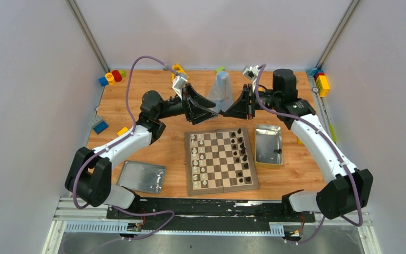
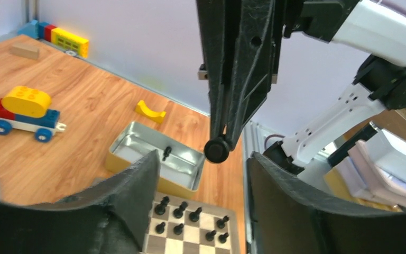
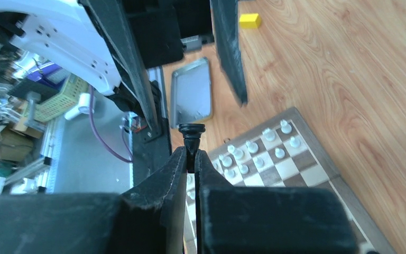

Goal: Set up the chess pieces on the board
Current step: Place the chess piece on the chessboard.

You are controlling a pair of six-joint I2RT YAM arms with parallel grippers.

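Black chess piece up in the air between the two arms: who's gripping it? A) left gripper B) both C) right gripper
C: the right gripper is pinched shut on the black chess piece, while the left gripper stands open, its fingers clear of the piece.

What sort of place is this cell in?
Probably a robotics lab workcell: white panel walls on aluminium framing enclose the wooden tabletop, with a cluttered basket and gear beyond its edge.
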